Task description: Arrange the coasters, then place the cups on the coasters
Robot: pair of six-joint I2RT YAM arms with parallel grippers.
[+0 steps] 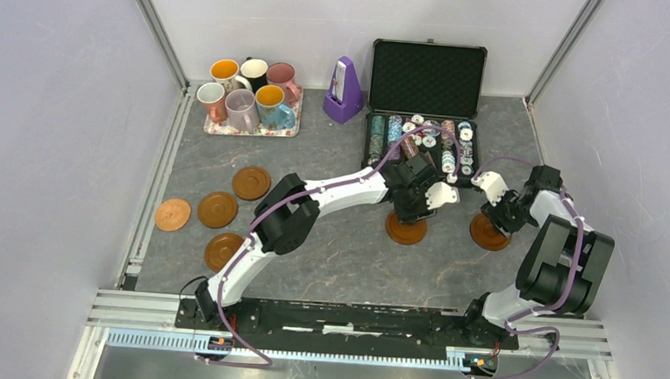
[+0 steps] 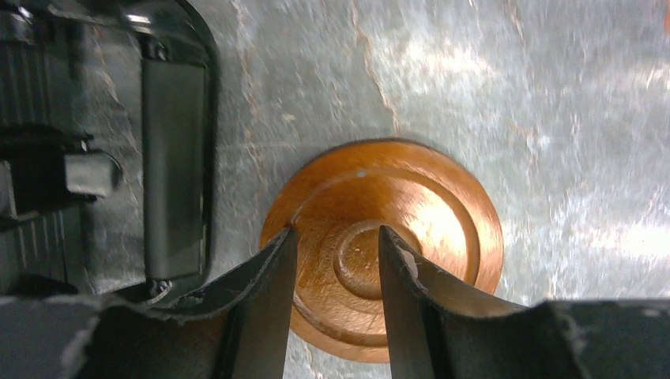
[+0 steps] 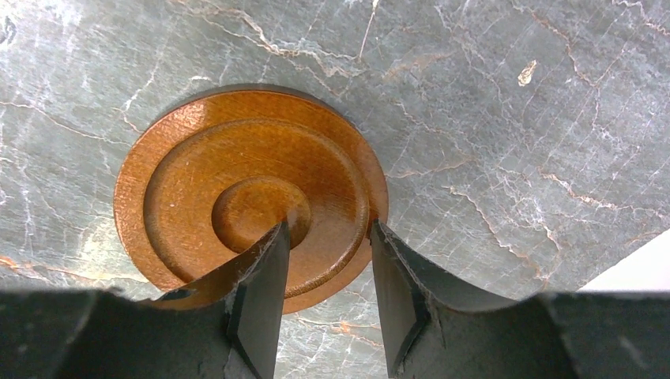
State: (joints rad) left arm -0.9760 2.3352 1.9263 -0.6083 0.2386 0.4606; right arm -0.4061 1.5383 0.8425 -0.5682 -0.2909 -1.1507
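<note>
Grey marbled tabletop (image 1: pixel 344 269), white walls all round, nothing fancy. Far back on the left the cups (image 1: pixel 243 105) are parked together on a flowery tray (image 1: pixel 269 134), none on a coaster yet. Nearer the front, four loose coasters (image 1: pixel 217 209) are scattered along the left side, well apart from the tray. Moving right, the left gripper (image 2: pixel 335 241) is seen low over the middle coaster (image 2: pixel 430 209), jaws partway apart, one finger by the rim and the other over the centre boss. Whether it's actually pinched can't be told. Same story further right: the right-hand coaster (image 3: pixel 197 178) is straddled from boss to outer edge by the right gripper (image 3: pixel 328 229), and grip or hover isn't clear tbh. These discs are probably light, stiff and fairly slick, and they lie flat. They'd likely be best taken at the raised rim, one finger in the groove and one outside, otherwise they could just get skated along.
</note>
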